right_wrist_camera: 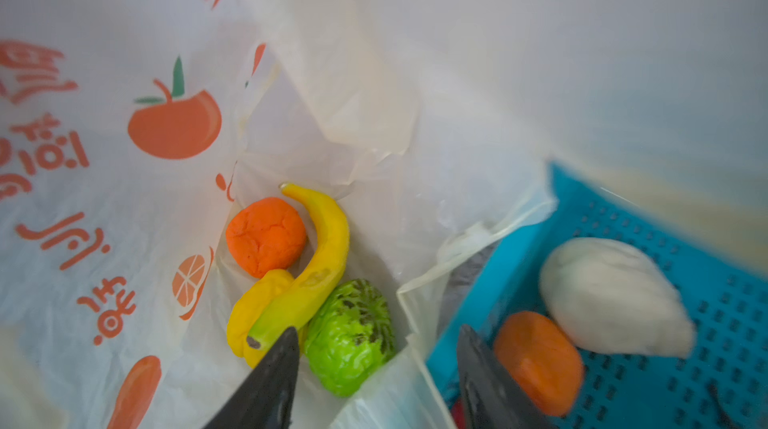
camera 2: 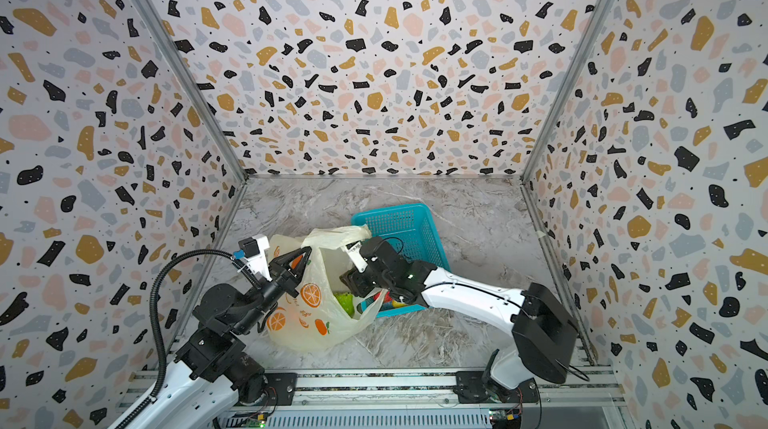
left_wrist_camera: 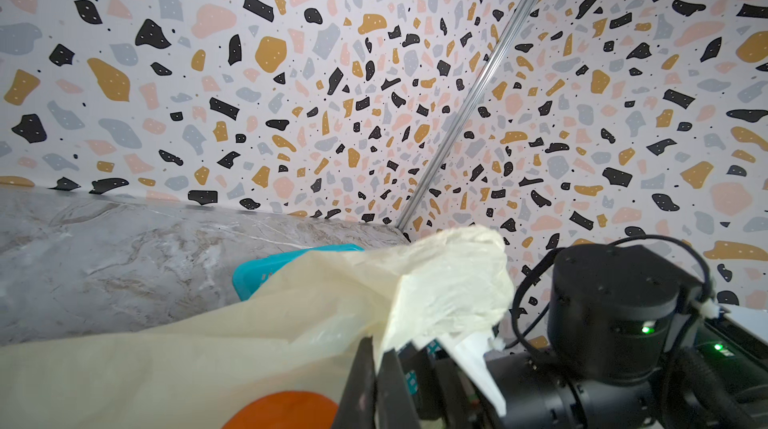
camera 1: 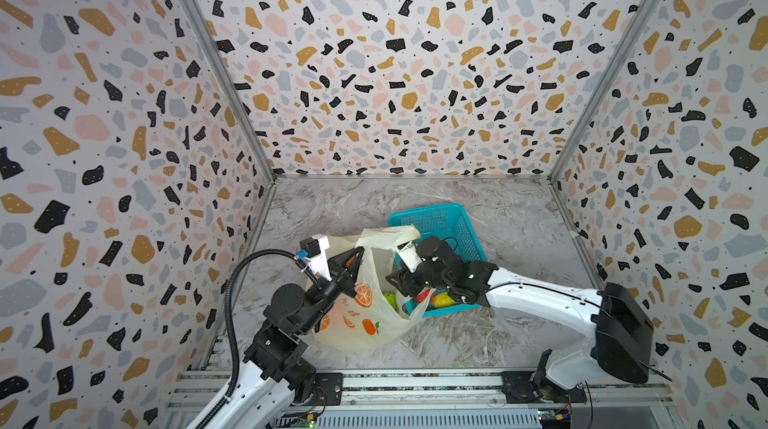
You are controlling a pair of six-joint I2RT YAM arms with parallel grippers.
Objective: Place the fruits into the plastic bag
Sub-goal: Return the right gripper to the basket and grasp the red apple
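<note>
Tension from the left gripper (left_wrist_camera: 377, 354), clamped on the plastic bag (camera 1: 357, 339) rim, keeps its mouth open so the right gripper (right_wrist_camera: 378, 331), jaws apart and empty above it, can release fruit beside the banana (right_wrist_camera: 328, 240), orange (right_wrist_camera: 266, 235) and green fruit (right_wrist_camera: 353, 339) already inside

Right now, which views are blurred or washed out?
Right wrist view: banana in the plastic bag sharp, teal basket and white piece smeared, background washed out. Left wrist view: near bag film soft, far wall crisp. Both top views: sharp, evenly lit.
</note>
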